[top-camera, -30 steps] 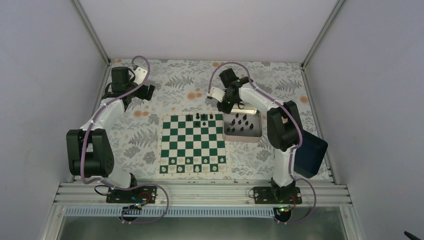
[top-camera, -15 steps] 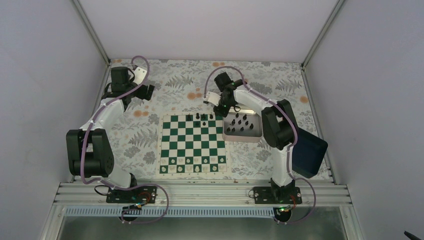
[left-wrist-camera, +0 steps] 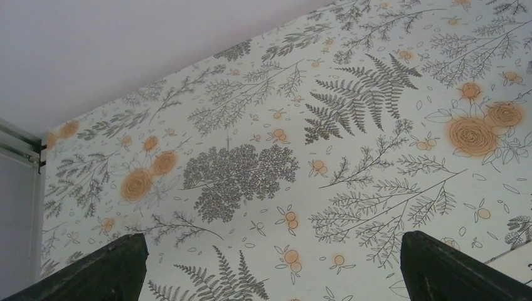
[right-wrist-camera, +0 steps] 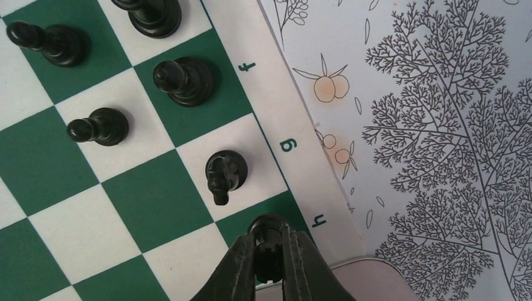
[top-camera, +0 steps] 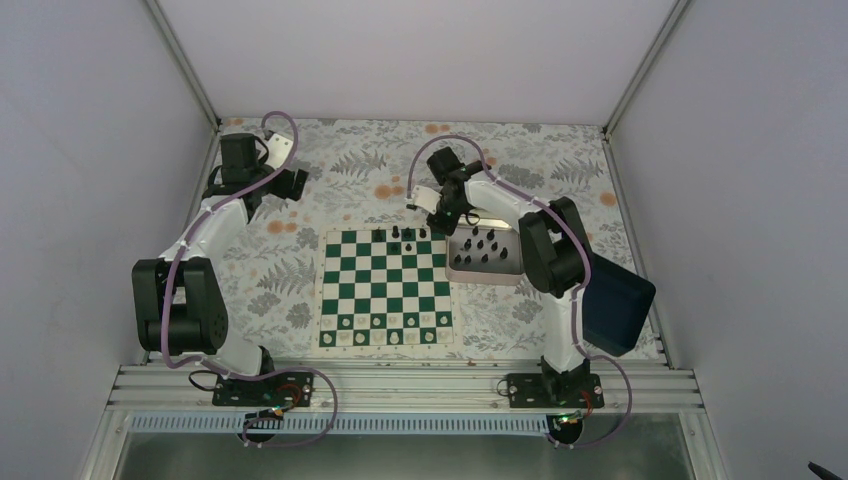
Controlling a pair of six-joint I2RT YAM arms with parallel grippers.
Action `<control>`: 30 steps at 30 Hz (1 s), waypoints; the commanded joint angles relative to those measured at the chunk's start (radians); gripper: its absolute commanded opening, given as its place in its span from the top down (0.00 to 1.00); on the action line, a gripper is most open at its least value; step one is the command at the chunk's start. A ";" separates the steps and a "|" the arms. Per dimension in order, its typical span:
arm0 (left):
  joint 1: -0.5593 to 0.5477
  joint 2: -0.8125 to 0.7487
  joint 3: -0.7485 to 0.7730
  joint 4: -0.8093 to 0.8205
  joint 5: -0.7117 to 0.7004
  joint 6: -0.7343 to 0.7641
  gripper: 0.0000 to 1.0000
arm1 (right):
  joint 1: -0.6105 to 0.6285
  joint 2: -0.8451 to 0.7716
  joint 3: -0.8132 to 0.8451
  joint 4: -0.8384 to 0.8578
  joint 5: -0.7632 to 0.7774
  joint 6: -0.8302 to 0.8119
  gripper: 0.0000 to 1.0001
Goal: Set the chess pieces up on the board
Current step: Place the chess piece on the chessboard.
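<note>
We find the right gripper (right-wrist-camera: 270, 248) jaws pinching a chess piece (right-wrist-camera: 268, 224): judged light, rigid, slippery; grip its head. The left gripper (left-wrist-camera: 271, 241) jaws stand wide, empty.

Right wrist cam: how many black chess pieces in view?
6 small black chess pieces. Five on the green-and-white chessboard: two at the top edge, one on f, one left of it, a knight on g. One in the shut right gripper above h. More may be off-frame.
</note>
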 commanded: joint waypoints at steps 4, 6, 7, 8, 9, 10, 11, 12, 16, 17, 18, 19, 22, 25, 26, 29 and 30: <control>0.008 -0.011 -0.016 0.015 0.025 0.003 0.00 | 0.006 0.006 -0.029 -0.003 0.034 -0.012 0.93; 0.009 -0.010 -0.018 0.015 0.025 0.003 0.00 | 0.002 -0.003 -0.039 -0.004 0.035 -0.011 0.93; 0.009 -0.008 -0.017 0.014 0.025 0.003 0.00 | 0.000 -0.006 -0.045 -0.006 0.036 -0.010 0.93; 0.010 -0.008 -0.016 0.015 0.027 0.003 0.00 | -0.002 -0.009 -0.050 -0.006 0.040 -0.010 0.93; 0.010 -0.008 -0.016 0.015 0.028 0.003 0.00 | -0.005 -0.016 -0.056 -0.006 0.042 -0.009 0.93; 0.010 -0.007 -0.016 0.015 0.028 0.002 0.00 | -0.008 -0.020 -0.062 -0.003 0.044 -0.008 0.93; 0.009 -0.006 -0.015 0.015 0.029 0.001 0.00 | -0.011 -0.026 -0.071 0.001 0.044 -0.006 0.93; 0.009 -0.006 -0.014 0.014 0.029 0.002 0.00 | -0.014 -0.033 -0.076 0.005 0.041 -0.004 0.93; 0.011 -0.004 -0.011 0.013 0.032 0.001 0.00 | -0.025 -0.050 -0.087 0.019 0.026 -0.002 0.93; 0.011 -0.005 -0.012 0.012 0.031 0.000 0.00 | -0.027 -0.047 -0.087 0.023 0.021 -0.002 0.93; 0.011 -0.005 -0.013 0.012 0.031 0.000 0.00 | -0.028 -0.042 -0.085 0.027 0.018 -0.002 0.93; 0.010 -0.004 -0.012 0.012 0.030 0.001 0.00 | -0.027 -0.036 -0.079 0.026 0.014 -0.003 0.93; 0.011 -0.010 -0.014 0.010 0.026 0.002 0.00 | -0.027 -0.022 -0.060 0.020 -0.009 0.000 0.93; 0.012 -0.012 -0.018 0.012 0.023 0.002 0.00 | -0.028 -0.018 -0.048 0.016 -0.016 -0.002 0.93; 0.012 -0.011 -0.017 0.012 0.023 0.002 0.00 | -0.028 -0.018 -0.043 0.015 -0.022 -0.003 0.93; 0.012 -0.007 -0.016 0.011 0.025 0.002 0.00 | -0.027 -0.012 -0.028 0.008 -0.033 -0.003 0.93; 0.013 -0.007 -0.015 0.012 0.027 0.002 0.00 | -0.027 -0.011 -0.026 0.007 -0.033 -0.003 0.93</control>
